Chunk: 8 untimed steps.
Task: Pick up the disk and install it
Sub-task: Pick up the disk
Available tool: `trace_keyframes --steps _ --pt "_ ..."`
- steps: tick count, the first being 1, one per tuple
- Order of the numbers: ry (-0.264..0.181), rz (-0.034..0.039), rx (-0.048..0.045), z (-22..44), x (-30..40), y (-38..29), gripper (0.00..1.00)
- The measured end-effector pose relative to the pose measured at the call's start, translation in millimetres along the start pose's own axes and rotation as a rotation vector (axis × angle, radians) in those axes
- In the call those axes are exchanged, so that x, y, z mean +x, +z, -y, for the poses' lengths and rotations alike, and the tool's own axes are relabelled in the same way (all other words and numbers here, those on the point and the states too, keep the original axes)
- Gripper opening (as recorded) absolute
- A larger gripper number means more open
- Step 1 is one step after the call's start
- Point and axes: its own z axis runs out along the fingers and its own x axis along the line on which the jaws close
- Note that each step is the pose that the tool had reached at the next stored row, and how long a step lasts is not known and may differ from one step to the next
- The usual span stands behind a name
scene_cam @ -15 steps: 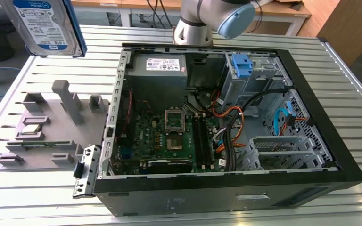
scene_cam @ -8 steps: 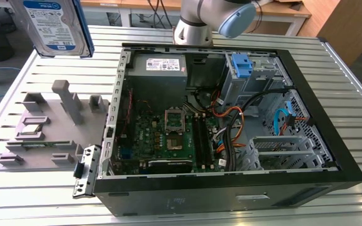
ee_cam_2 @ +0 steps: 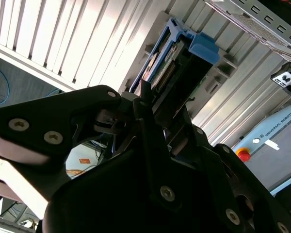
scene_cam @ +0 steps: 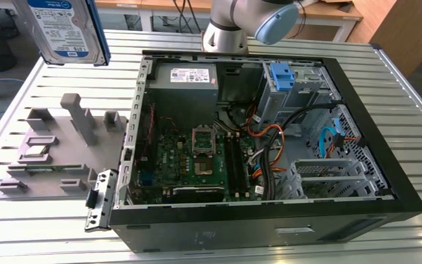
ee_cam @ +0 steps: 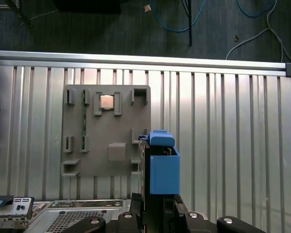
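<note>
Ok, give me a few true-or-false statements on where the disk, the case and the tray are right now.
1. The disk is lifted off the table. True.
2. The disk is already seated inside the computer case. False: it is outside the case, in the air.
3. The case lies open, with its motherboard showing. True.
4. The grey tray lies on the exterior view's right of the case. False: it lies on the exterior view's left.
5. A blue bracket sits inside the case. True.
</note>
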Motion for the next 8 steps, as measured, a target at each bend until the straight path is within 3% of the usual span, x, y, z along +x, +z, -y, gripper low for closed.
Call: trace_keyframes --steps 5,8 --pt "0.0 0.0 -0.0001 0.1 0.0 -0.1 0.35" --pt "0.0 0.0 -0.0001 4.0 0.0 -0.3 0.35"
